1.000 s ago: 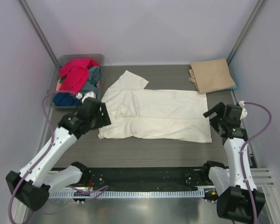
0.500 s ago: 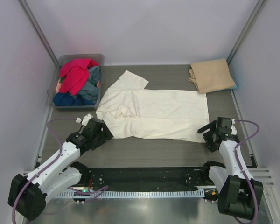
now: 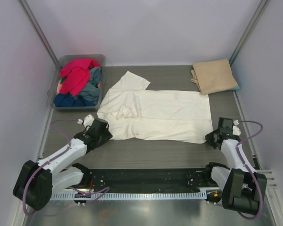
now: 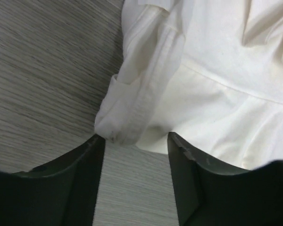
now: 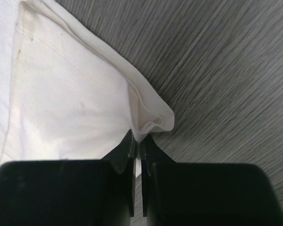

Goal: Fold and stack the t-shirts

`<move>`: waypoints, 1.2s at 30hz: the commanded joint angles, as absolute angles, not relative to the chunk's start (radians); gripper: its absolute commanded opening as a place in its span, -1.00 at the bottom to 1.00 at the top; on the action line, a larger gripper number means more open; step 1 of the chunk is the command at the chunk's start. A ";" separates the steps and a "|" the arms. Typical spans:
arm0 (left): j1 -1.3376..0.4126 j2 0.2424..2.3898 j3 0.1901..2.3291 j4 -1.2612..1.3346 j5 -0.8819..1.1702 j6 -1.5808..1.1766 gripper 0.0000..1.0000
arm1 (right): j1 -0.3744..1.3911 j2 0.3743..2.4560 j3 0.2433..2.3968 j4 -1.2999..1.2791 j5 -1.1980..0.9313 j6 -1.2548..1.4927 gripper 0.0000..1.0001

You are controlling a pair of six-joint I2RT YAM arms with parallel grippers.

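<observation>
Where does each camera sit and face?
Top external: above, behind the robot, looking down on the table; left arm, right arm show.
Left wrist: on its arm, facing a hemmed edge of the cream t-shirt; open left end effector shows.
Right wrist: facing its corner, pinched in the right end effector.
All share the shirt.

One desk (image 3: 146,153). Two arms bolted at its near edge: left arm (image 3: 56,157), right arm (image 3: 238,157). Two grippers, one apiece: left gripper (image 3: 106,133), right gripper (image 3: 211,139). One grey tub (image 3: 81,56) at the far left corner. One cream-white t-shirt (image 3: 155,117) spread mid-desk. One tan t-shirt (image 3: 214,75) folded at the far right corner. Five colours of cloth heaped in the tub: red cloth (image 3: 75,73), blue-grey cloth (image 3: 90,90), dark blue cloth (image 3: 68,100), peach-orange cloth, dark green cloth; number of garments there impossible to count
</observation>
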State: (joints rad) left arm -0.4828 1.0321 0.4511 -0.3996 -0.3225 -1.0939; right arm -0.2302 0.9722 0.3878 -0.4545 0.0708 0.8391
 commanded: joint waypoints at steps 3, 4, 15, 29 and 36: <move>-0.440 1.069 0.515 -0.342 -0.416 -1.052 -0.20 | -0.248 1.017 0.431 -0.419 0.181 0.801 -0.98; -0.410 1.069 0.520 -0.345 -0.416 -1.039 -0.36 | -0.261 1.022 0.439 -0.411 0.178 0.796 -0.98; -0.301 0.940 0.675 -0.550 -0.345 -0.856 -1.00 | -0.525 1.097 0.543 -0.397 0.035 0.693 -0.98; -0.385 0.562 0.598 -0.978 -0.150 -1.170 -0.10 | -0.525 0.957 0.508 -0.523 -0.049 0.716 0.70; -0.385 0.454 0.758 -1.138 -0.224 -1.092 0.19 | -0.523 0.869 0.598 -0.594 -0.067 0.707 0.99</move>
